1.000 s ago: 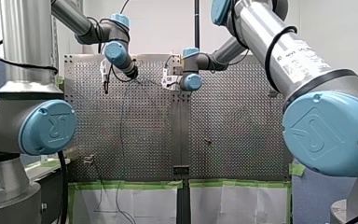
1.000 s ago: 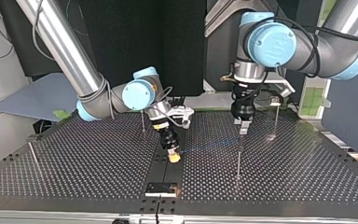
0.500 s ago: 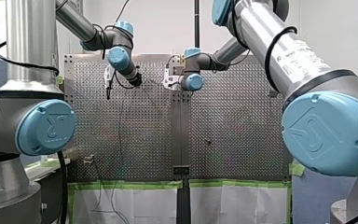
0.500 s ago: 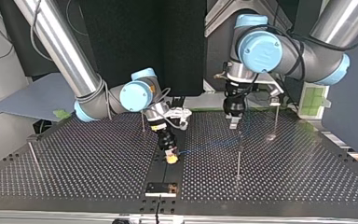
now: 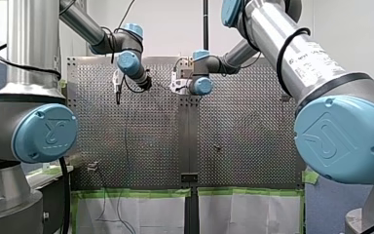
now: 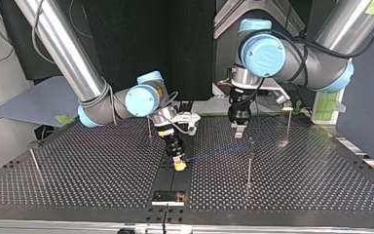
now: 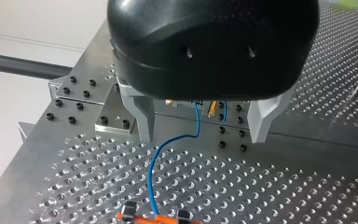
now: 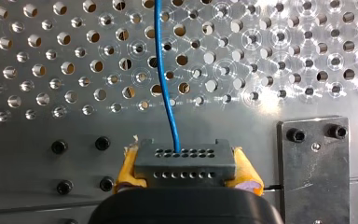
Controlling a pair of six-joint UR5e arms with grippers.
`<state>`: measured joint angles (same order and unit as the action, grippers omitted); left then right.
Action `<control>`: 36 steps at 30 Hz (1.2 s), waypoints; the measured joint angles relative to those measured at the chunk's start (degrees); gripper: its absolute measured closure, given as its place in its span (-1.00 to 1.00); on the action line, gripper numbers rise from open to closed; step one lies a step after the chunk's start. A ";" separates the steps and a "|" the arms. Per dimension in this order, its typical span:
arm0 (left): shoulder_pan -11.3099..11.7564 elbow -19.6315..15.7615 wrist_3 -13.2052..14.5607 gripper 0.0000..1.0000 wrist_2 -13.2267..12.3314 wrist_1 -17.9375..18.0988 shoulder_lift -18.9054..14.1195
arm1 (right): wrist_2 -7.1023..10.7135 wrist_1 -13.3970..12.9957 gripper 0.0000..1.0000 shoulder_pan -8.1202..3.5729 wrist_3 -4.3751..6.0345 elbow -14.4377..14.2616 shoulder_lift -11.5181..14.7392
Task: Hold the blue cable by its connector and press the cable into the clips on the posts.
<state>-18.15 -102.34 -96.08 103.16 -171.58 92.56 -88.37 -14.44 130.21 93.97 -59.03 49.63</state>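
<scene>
**Connector clamped in my right gripper, my left gripper spread over the cable**

The perforated silver metal table (image 6: 102,170) fills the lower half of the top view. My right arm (image 6: 78,68), a silver tube with blue joint caps, comes in at that view's left and slants down toward the table's middle strip. My left arm (image 6: 292,53), of the same make, comes in at the view's right with its wrist pointing straight down.

My right gripper (image 8: 183,154) is clenched on the dark grey rectangular connector (image 8: 184,163), which has two rows of small holes. Its yellow pads (image 8: 244,170) press on the connector's two short ends. In the top view it sits low over the middle strip, near a small dark plate (image 6: 168,196) at the table's near edge.

My left gripper (image 7: 203,137) has a black body and pale metal fingers (image 7: 144,116). They are spread wide and grasp nothing. In the top view it hangs just to the left of the tip of a thin upright metal post (image 6: 249,161).

The thin blue cable (image 8: 165,84) leaves the connector's holed face and runs away over the table. In the left wrist view it passes between the spread fingers, touching neither, and meets a small orange piece (image 7: 149,218) under the gripper
</scene>
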 joint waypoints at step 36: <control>-1.56 8.04 0.02 -0.97 4.94 1.85 6.89 | 0.03 0.01 1.00 0.11 0.00 -0.01 -0.06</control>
<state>-19.71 -94.29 -96.07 108.10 -169.73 99.45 -88.34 -14.44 130.33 93.97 -59.04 49.57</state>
